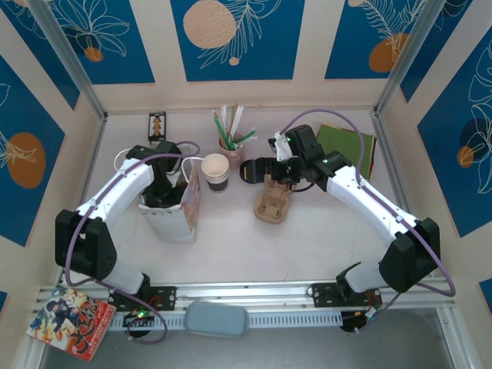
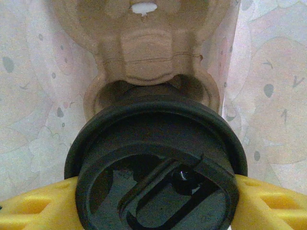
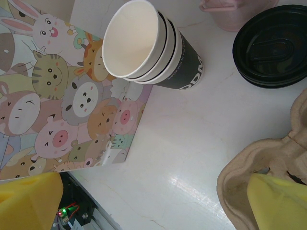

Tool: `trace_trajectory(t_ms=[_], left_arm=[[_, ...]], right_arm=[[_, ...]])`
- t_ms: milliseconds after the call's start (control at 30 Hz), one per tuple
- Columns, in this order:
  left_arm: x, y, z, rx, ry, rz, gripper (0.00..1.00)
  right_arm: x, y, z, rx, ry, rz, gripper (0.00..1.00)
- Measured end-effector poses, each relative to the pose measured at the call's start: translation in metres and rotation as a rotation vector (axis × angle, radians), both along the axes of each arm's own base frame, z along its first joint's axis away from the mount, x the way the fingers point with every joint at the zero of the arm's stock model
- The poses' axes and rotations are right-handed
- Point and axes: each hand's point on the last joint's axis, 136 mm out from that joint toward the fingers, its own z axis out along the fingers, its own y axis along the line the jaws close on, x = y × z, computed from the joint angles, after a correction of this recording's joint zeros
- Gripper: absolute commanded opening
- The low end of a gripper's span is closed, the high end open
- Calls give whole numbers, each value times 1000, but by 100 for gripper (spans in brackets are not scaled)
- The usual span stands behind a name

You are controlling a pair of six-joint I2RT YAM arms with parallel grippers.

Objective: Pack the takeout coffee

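Observation:
The takeout coffee [image 2: 156, 163] shows from above as a round black lid, deep inside the paper bag [image 2: 29, 96]. It stands against a brown pulp cup carrier [image 2: 144, 52] at the bag's bottom. My left gripper [image 2: 156, 203] has its yellow fingers [image 2: 33, 208] on both sides of the lid. From above, the left gripper [image 1: 163, 194] reaches down into the white bag [image 1: 178, 223]. My right gripper [image 3: 153, 206] hangs open over bare table, one finger above a second pulp carrier [image 3: 240, 182]. In the top view the right gripper [image 1: 267, 171] hovers well above that carrier [image 1: 273, 206].
A stack of lidless cups [image 1: 216, 173] [image 3: 144, 45] stands right of the bag, whose animal-print side [image 3: 57, 96] faces the right wrist. Loose black lids [image 3: 271, 48] lie beyond. A pink holder of straws [image 1: 231, 146] and green napkins [image 1: 347, 146] sit at the back.

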Motion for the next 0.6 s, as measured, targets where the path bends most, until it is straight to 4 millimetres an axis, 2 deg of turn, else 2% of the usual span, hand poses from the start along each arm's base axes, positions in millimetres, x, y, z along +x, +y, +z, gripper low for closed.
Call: trace_trajectory(t_ms=[600], left_arm=[[1, 1, 1, 6, -6, 0, 73]], right_arm=[[0, 0, 0, 0, 0, 0, 99]])
